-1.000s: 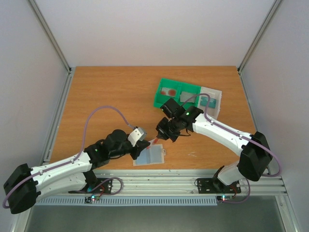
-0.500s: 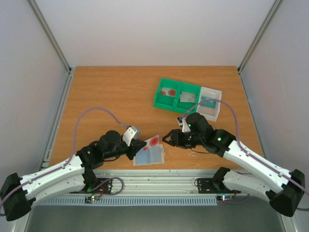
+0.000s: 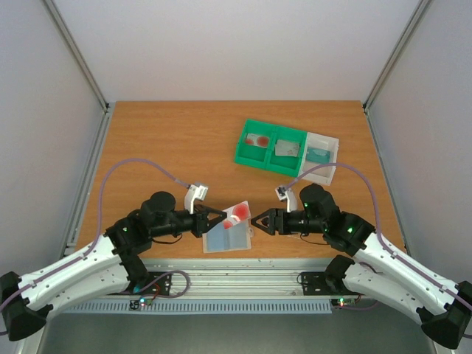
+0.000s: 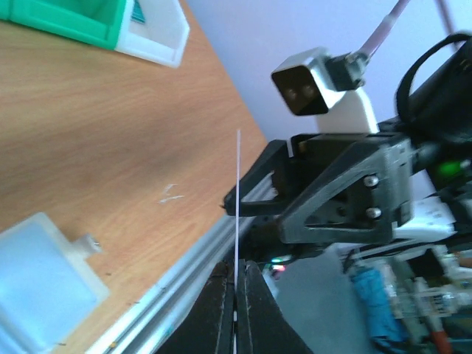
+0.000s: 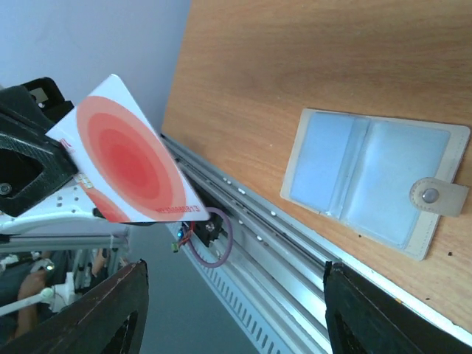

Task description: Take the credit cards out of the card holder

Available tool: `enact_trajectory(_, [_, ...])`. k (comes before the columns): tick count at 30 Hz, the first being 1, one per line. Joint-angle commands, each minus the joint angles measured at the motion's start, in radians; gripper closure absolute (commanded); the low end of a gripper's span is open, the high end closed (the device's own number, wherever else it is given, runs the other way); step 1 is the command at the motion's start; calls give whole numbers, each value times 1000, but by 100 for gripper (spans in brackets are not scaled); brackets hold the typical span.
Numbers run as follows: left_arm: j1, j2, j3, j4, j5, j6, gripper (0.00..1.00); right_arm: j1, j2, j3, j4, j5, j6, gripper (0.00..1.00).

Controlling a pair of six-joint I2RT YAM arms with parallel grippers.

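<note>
A white credit card with red circles (image 3: 237,213) hangs well above the table's front, and my left gripper (image 3: 220,217) is shut on its left end. In the left wrist view the card (image 4: 237,199) is edge-on, a thin line between the closed fingers (image 4: 221,310). My right gripper (image 3: 256,220) faces the card from the right, open and apart from it; its wrist view shows the card (image 5: 125,158) beyond the spread fingers (image 5: 110,313). The card holder (image 3: 228,237) lies flat on the table under the card, its tab (image 5: 439,196) to the right.
A green two-compartment bin (image 3: 243,151) at the back right holds a red-marked card (image 3: 258,139) and a greyish one (image 3: 287,149). A white tray (image 3: 330,171) beside it holds a teal card (image 3: 318,154). The aluminium rail (image 3: 243,274) runs along the near edge.
My right gripper opened, let go of the red-marked card and drew back to the right. The left gripper stays shut on the card and has lifted it slightly.
</note>
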Motion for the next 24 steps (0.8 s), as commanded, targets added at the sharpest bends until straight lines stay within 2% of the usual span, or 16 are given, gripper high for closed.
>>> enact_trajectory(1, [7,-25,43,32,82,-179,100,-5,-89,-28,81,-16,75,34])
enact_trajectory(9, [8,-38,38,144,177,-273,100,-5,-175,-40,190,-114,160,35])
enact_trajectory(13, [7,-26,67,69,189,-299,100,-5,-177,-29,149,-91,177,37])
enact_trajectory(18, [8,-16,64,94,198,-305,99,-6,-164,-54,177,-106,185,39])
enact_trajectory(21, [8,-11,53,122,213,-318,100,-5,-173,-73,207,-131,203,45])
enact_trajectory(24, [8,-6,31,166,224,-336,100,-5,-185,-61,195,-131,206,55])
